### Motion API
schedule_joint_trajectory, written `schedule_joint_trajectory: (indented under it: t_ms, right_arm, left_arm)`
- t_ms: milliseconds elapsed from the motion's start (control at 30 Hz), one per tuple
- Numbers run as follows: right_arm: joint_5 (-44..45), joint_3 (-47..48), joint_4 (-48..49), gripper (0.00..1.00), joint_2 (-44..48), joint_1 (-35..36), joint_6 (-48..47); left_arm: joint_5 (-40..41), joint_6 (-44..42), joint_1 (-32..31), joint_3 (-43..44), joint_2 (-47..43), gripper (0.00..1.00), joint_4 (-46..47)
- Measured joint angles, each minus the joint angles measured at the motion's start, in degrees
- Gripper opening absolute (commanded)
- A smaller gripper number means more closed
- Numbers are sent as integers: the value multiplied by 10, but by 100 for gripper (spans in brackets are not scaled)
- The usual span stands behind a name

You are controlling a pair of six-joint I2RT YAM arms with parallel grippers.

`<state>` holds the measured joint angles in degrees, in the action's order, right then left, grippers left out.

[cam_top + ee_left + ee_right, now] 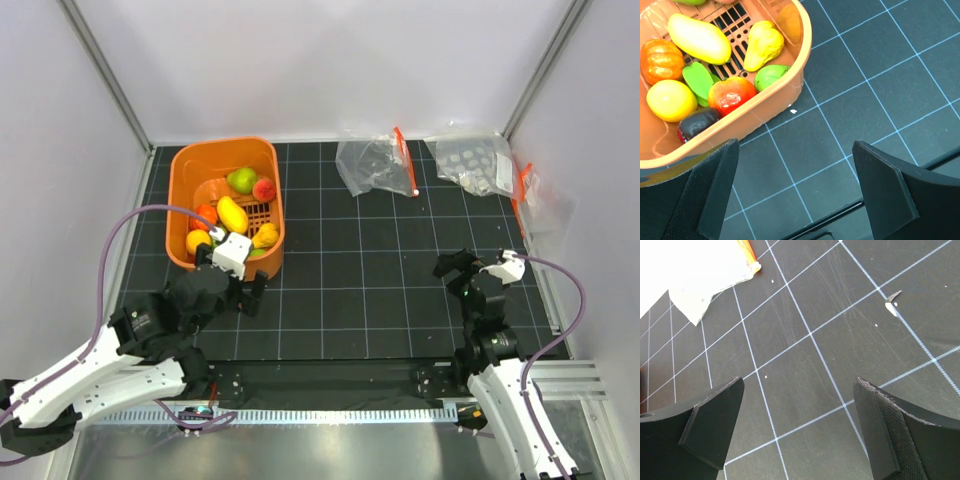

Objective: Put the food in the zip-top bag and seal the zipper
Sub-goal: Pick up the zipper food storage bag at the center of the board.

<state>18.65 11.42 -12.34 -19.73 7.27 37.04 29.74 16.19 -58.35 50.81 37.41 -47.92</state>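
The food [233,213], several small toy fruits and vegetables, lies in the orange basket [181,190] at the back left. The left wrist view shows a yellow mango [699,38], a yellow pear [762,45] and a red apple [731,94] inside it. The clear zip-top bag [368,165] lies flat at the back centre, its orange-red zipper [405,160] on its right side. My left gripper [232,290] [795,200] is open and empty over the mat, just in front of the basket. My right gripper [462,272] [800,425] is open and empty over bare mat, well short of the bag.
A clear bag with a white-dotted sheet [472,160] lies at the back right. Another clear bag [538,195] rests against the right wall. A pale bag corner with an orange strip [747,252] shows at the top left of the right wrist view. The black grid mat [360,280] is walled on three sides.
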Motion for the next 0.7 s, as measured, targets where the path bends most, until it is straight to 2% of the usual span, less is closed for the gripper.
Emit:
schedule_joint_trajectory:
  t_ms: [267, 433, 533, 700]
  right_arm:
    - [-24, 0, 3, 100, 3, 0, -6]
    - [-41, 0, 39, 100, -22, 0, 9]
    - [-59, 13, 73, 100, -95, 0, 43]
    - [-85, 118, 134, 99, -308, 0, 116]
  left_arm:
    - [0, 0, 0, 0, 9, 100, 0]
    - [-3, 0, 0, 0, 9, 100, 0]
    - [-4, 0, 0, 0, 9, 100, 0]
    - [-5, 0, 0, 0, 10, 100, 0]
